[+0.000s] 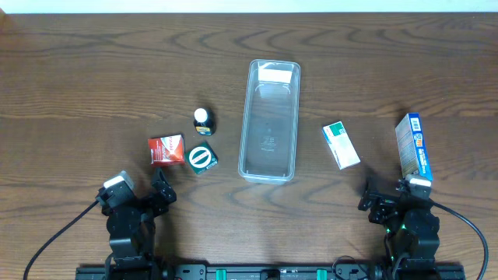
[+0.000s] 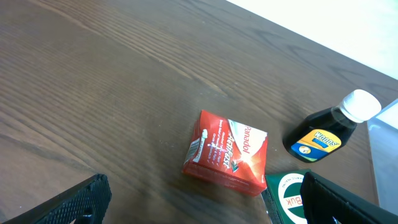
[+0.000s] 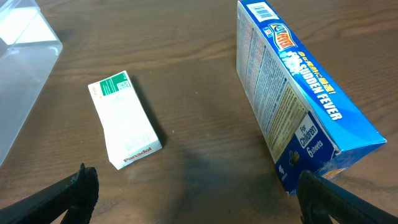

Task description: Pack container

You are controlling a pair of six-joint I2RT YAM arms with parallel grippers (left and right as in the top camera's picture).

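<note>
Both arms folded low, L gripper [image 1: 162, 189] & R gripper [image 1: 369, 197] spread wide, well apart from container [image 1: 268, 140].

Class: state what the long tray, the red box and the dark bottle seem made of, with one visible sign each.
Tray: clear glossy plastic, probably; table grain shows through.
Red box: printed card, seemingly; folded edges.
Dark bottle: glass or plastic, unclear; white cap.

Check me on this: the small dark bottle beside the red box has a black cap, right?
Not quite. The small dark bottle beside the red box has a white cap, not a black one. The left wrist view shows it clearly.
</note>
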